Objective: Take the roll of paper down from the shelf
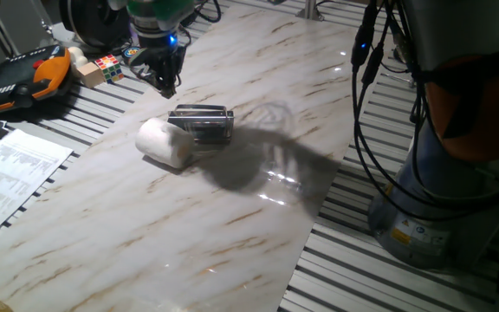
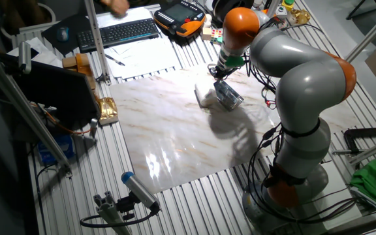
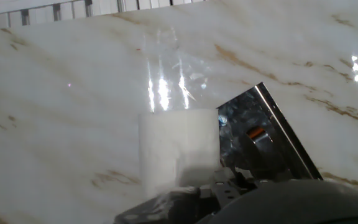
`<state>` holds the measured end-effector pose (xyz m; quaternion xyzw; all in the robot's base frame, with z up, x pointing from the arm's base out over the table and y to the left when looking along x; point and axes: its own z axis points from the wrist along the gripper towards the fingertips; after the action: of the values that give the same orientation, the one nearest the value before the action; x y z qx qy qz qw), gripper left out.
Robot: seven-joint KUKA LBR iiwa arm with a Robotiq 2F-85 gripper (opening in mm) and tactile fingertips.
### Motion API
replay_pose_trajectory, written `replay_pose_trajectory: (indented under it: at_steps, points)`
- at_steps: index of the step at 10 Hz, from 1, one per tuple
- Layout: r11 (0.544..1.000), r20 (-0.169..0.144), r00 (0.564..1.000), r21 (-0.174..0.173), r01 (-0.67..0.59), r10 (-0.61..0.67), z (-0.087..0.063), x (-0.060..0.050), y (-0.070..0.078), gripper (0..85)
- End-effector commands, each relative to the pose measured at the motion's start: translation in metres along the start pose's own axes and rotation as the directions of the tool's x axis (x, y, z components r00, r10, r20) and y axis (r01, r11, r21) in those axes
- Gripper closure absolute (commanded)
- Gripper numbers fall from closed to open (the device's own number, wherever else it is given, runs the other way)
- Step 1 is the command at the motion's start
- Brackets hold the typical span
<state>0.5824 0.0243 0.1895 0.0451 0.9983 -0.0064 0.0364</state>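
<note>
below and just ahead of the jaws, one roll of paper (image 1: 165, 141) lies on its side on the marble tabletop (image 1: 189, 225), touching the near end of the one shelf (image 1: 203, 122), which sits just beside it. one gripper (image 1: 165, 80) hangs above and apart from both, holding nothing; whether its jaws are wide or narrow cannot be told. further off lie one orange pendant (image 1: 24, 80) and one printed sheet (image 1: 11, 178).

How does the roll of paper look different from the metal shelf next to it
The roll of paper is matte white and rounded; the shelf is shiny, mirror-like metal with straight edges. The roll looks soft and solid, the shelf hard with rails. Both rest on the marble tabletop, side by side and apparently touching.
</note>
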Motion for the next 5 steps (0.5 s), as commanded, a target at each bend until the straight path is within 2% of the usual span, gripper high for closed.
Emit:
replay_pose_trajectory:
  at_steps: [1, 4, 5]
  points:
    - [1.000, -0.001, 1.000, -0.001, 0.007, -0.007, -0.0011, 0.0015, -0.0010, 84.3]
    - [0.999, 0.008, 0.999, -0.004, 0.045, -0.045, -0.0020, 0.0006, -0.0039, 84.3]
    - [0.998, 0.002, 0.998, 0.000, 0.061, -0.061, -0.0016, -0.0002, -0.0039, 84.3]
